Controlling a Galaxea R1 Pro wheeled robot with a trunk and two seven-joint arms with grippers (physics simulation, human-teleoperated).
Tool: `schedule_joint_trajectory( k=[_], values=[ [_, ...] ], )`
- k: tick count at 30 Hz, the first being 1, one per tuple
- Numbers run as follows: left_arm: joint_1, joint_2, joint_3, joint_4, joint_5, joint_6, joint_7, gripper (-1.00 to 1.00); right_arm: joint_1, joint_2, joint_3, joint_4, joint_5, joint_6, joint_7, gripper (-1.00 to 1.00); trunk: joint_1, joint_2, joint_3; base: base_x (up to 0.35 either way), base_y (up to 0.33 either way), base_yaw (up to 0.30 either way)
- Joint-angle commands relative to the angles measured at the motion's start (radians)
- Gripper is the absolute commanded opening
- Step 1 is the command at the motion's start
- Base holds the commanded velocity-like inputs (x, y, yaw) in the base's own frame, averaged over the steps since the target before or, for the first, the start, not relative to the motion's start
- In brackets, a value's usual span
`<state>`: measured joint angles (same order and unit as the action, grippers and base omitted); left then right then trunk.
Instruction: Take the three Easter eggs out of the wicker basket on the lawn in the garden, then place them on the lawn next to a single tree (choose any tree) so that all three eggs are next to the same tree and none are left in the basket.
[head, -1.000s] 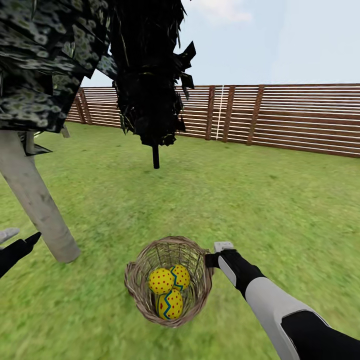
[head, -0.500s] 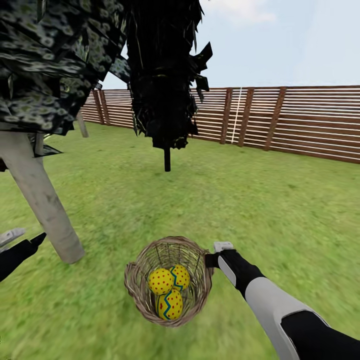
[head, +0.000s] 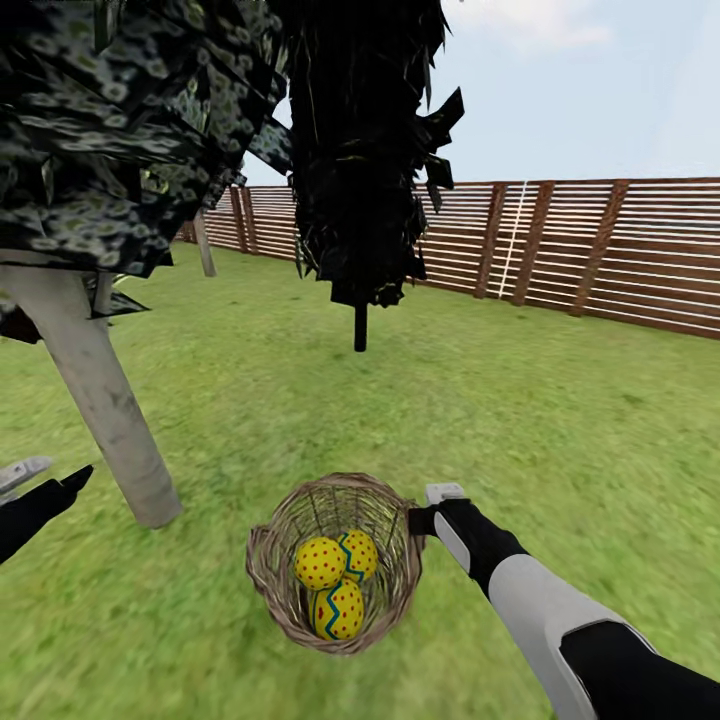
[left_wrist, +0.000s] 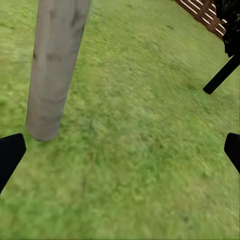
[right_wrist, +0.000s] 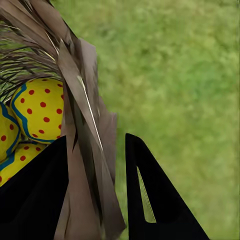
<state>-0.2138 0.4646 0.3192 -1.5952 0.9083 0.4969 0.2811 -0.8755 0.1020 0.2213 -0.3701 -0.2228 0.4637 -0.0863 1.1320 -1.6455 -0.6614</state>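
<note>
Basket (head: 270, 560): woven light-brown wicker, coarse, thick braided rim. Eggs (head: 320, 563): smooth, slightly glossy yellow shells. Lawn (head: 560, 430): matt, mottled grass. Tree (head: 105, 400) trunk: pale grey, smooth, faintly streaked. Fence (head: 600, 250): brown wooden slats.

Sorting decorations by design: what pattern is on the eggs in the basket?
Bright yellow with red dots and a blue zigzag band; the Easter eggs show largest in the right wrist view.
</note>
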Motion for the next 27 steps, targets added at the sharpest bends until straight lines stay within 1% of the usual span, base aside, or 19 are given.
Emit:
schedule_joint_trajectory(
  k=[1,5,7,27],
  values=[
    [-0.001,0.0,0.0,-0.002,0.011,0.004,0.009,1.0,0.0,-0.001,0.006,-0.003,-0.017,0.004,-0.007,-1.0,0.0,0.0,0.0,0.246,-0.198,0.21],
    [-0.001,0.0,0.0,-0.002,0.011,0.005,0.009,1.0,0.0,0.0,0.027,-0.003,-0.017,0.004,-0.007,-1.0,0.0,0.0,0.005,0.251,-0.179,0.21],
    [-0.001,0.0,0.0,-0.001,0.011,0.005,0.009,1.0,0.0,0.001,0.031,-0.003,-0.017,0.004,-0.007,-1.0,0.0,0.0,0.007,0.255,-0.168,0.208],
    [-0.001,0.0,-0.002,0.0,0.011,0.005,0.009,1.0,0.0,0.001,0.033,-0.003,-0.017,0.003,-0.007,-1.0,0.0,0.0,0.033,0.25,-0.135,0.198]
  ],
)
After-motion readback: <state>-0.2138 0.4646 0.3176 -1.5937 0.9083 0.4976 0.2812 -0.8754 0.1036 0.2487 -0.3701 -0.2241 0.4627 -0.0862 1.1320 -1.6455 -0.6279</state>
